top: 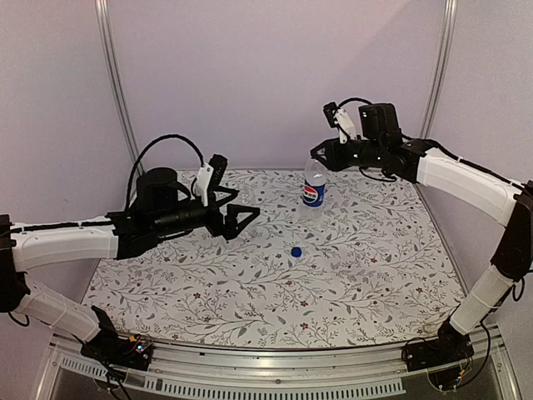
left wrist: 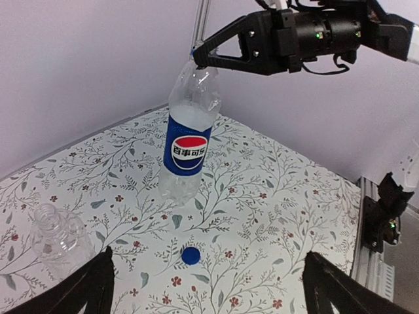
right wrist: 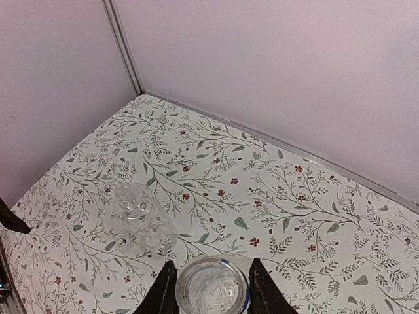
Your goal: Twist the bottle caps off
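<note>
Blue cap [top: 296,251] lies loose on the table [top: 375,275], near the middle and in front of the Pepsi bottle [top: 313,190], not touching it. I note the Pepsi bottle is held toward the far side, base off the table and leaning a little in the left wrist view. Its mouth is open, as seen from the right wrist. The right gripper [top: 315,154] is at that neck, one finger pressed to each side of the rim, so I log it as clamped on the bottle. The left gripper [top: 241,222] hangs above the table with its fingers spread wide and nothing between them. The plain bottle [left wrist: 55,235] stands apart from the Pepsi bottle, near the left gripper. It carries no cap.
</note>
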Tool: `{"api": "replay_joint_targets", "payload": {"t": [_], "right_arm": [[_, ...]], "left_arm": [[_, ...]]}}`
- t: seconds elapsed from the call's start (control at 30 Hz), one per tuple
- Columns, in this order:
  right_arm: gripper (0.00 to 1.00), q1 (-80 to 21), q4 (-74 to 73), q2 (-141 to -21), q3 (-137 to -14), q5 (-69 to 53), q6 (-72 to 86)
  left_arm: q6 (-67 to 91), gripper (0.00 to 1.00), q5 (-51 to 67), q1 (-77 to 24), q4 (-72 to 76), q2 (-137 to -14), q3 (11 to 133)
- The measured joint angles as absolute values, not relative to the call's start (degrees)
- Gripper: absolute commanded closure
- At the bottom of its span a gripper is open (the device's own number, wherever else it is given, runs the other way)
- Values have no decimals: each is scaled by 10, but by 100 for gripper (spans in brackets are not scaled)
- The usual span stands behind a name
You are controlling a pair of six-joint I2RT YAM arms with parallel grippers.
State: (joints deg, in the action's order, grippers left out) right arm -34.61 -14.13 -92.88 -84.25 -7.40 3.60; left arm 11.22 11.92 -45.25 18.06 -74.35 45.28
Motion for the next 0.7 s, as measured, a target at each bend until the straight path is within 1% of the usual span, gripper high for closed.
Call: {"api": "replay_joint_targets", "payload": {"t": [0.23, 0.43, 0.63, 0.7], "right_arm": [[100, -336, -94, -967, -838, -33, 29], [100, -336, -64, -1012, -835, -35, 32], [100, -336, -45, -1032, -820, -49, 43], [97, -336, -34, -1033, -810, -51, 46]], "left_arm": [[117, 0, 92, -448, 180, -726, 439], [119, 0, 77, -446, 176, -726, 439], [119, 0, 65, -443, 168, -726, 439], [119, 0, 63, -443, 166, -726, 439]]}}
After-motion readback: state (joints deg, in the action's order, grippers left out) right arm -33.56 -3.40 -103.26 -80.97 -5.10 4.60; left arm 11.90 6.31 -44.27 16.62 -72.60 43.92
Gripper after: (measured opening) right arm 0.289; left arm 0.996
